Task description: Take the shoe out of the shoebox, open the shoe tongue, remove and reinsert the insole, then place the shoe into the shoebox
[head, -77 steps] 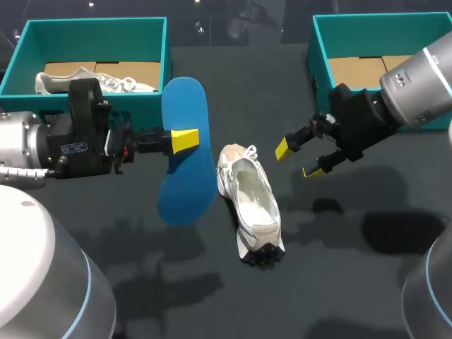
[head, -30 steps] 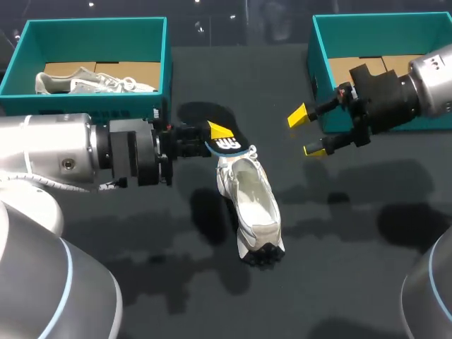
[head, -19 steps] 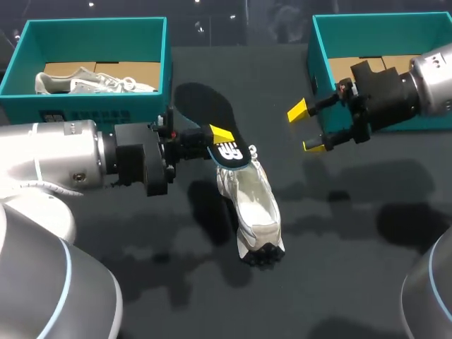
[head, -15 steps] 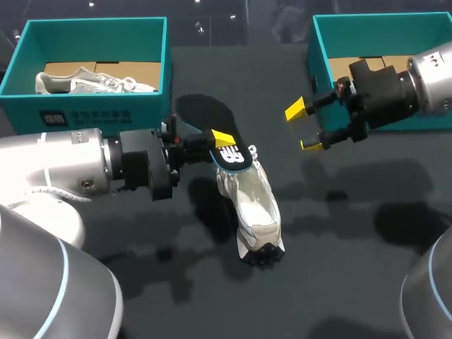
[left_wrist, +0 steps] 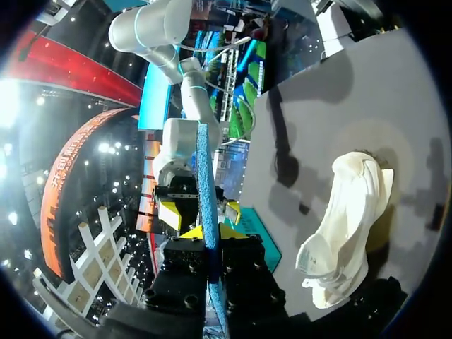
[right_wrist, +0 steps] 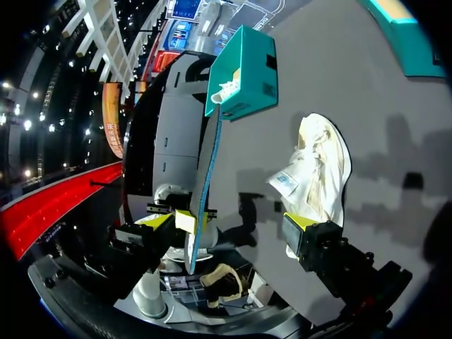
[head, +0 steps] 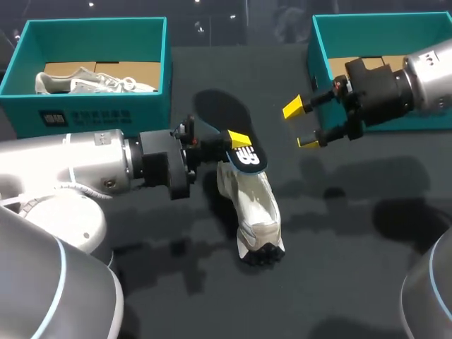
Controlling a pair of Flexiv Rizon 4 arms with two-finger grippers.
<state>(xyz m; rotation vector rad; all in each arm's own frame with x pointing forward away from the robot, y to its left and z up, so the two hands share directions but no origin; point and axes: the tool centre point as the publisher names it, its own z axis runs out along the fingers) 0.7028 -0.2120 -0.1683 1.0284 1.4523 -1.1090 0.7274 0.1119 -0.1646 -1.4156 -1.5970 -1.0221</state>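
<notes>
The left fingers are gripping the insole from two sides close to its heel end and are holding it in the air above the dark worktop. In the head view the insole is showing its dark upper face with a thin blue rim. Its heel end is hanging just over the end of the white shoe that is nearer to the shoeboxes. I cannot tell if the two are touching.

The shoe is lying on the worktop between the two arms, outside both boxes, with its opening facing up.

In the left wrist view the insole is appearing edge-on, as a narrow blue strip standing between the left fingers. The shoe is lying on the worktop ahead of them and to one side.

The right fingers are standing wide apart and are holding nothing. They are hanging in the air just in front of the right shoebox, apart from the shoe and the insole. This box is showing a brown cardboard floor, and the right arm is covering part of it.

The left shoebox is standing at the far left of the worktop, and a second pale shoe is lying inside it.
</notes>
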